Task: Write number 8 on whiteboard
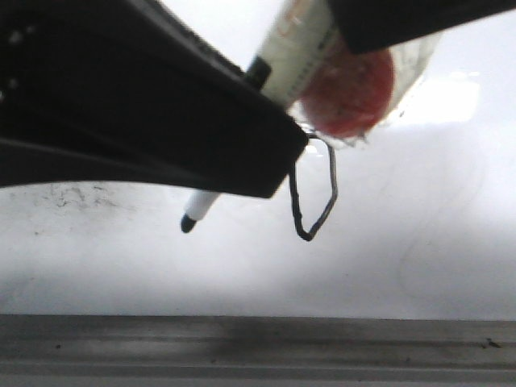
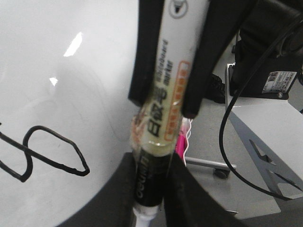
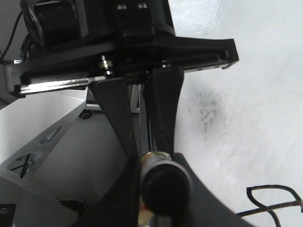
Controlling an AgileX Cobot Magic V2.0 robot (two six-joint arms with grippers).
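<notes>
The whiteboard (image 1: 419, 242) fills the front view. The number 8 (image 1: 314, 197) is a thick black line, its lower pointed loop showing below the grippers; it also shows in the left wrist view as the number 8 (image 2: 52, 151) and in the right wrist view as only a part of the number 8 (image 3: 274, 201). A white marker (image 2: 165, 104) with a black band is held at two places. My left gripper (image 2: 154, 189) is shut on its lower black part. My right gripper (image 3: 161, 184) is shut on its upper end, near a red taped part (image 1: 351, 89). The marker tip (image 1: 188, 223) is left of the 8; contact with the board cannot be told.
A grey grooved edge rail (image 1: 258, 351) runs along the near side of the board. Grey smudge specks (image 1: 72, 193) lie left of the tip. Off the board's side are a white metal frame (image 2: 265, 137), a black cable (image 2: 227, 118) and a caster (image 2: 220, 171).
</notes>
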